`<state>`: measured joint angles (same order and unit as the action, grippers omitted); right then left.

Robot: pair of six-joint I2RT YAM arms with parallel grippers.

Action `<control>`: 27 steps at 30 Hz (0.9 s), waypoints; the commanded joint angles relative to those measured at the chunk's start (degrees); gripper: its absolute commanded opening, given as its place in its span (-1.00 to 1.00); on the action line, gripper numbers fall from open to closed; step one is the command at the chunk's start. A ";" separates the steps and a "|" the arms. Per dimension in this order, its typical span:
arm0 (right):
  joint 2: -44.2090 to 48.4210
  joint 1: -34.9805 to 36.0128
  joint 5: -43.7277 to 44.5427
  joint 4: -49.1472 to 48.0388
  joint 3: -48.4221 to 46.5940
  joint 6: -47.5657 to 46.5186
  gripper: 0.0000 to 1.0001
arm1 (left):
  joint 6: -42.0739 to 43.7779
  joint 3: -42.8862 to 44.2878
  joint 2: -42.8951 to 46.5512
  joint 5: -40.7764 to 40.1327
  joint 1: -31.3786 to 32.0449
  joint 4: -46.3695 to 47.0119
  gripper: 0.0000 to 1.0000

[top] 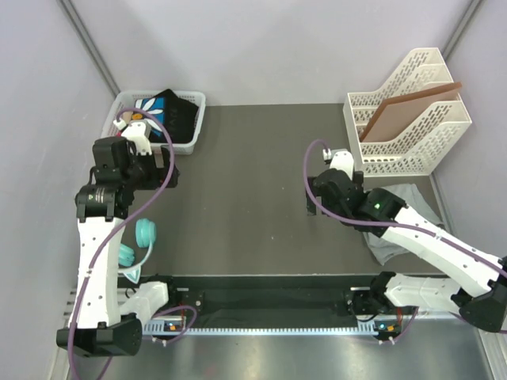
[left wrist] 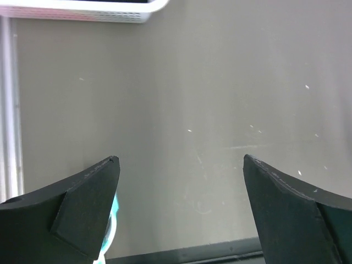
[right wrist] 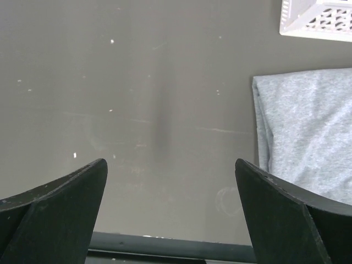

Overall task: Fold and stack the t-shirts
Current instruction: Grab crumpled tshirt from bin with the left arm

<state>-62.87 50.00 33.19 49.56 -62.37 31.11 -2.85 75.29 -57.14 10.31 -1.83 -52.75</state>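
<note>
At four o'clock on the desk [top: 253, 158], nearest the bases, the grey shirt [right wrist: 308, 126] lies just beside the right end effector [right wrist: 170, 161], whose jaws are apart and empty. The left end effector [left wrist: 180, 159], equally spread, hovers at nine. Farther off, at eleven o'clock, the black shirt [top: 176, 111] sits bunched in the basket [top: 200, 119]. It probably wants a deep pinch on its topmost fold, then a lift clear of the rim.

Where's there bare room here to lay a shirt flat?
The broad middle of the mat, between the basket with the black shirt and the file rack, is bare. The right edge is crowded by the grey shirt; teal objects sit at the near left.
</note>
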 commanded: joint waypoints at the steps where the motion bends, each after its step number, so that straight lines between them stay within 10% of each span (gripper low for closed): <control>1: 2.31 2.12 0.47 0.71 -0.30 1.76 0.99 | 1.09 -1.28 -0.16 -4.76 0.07 5.37 0.98; 12: 3.81 4.67 -1.46 -1.57 3.22 5.01 0.99 | 1.71 6.00 -18.31 -15.31 -0.80 16.62 0.93; 27: 7.85 9.15 -1.99 -5.44 9.54 9.32 0.95 | -0.93 34.91 -55.86 -6.53 -9.78 17.51 0.97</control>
<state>-56.84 57.65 31.38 48.03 -53.43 39.09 -3.55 104.42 -108.53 0.12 -12.08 -37.26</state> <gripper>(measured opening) 0.978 0.991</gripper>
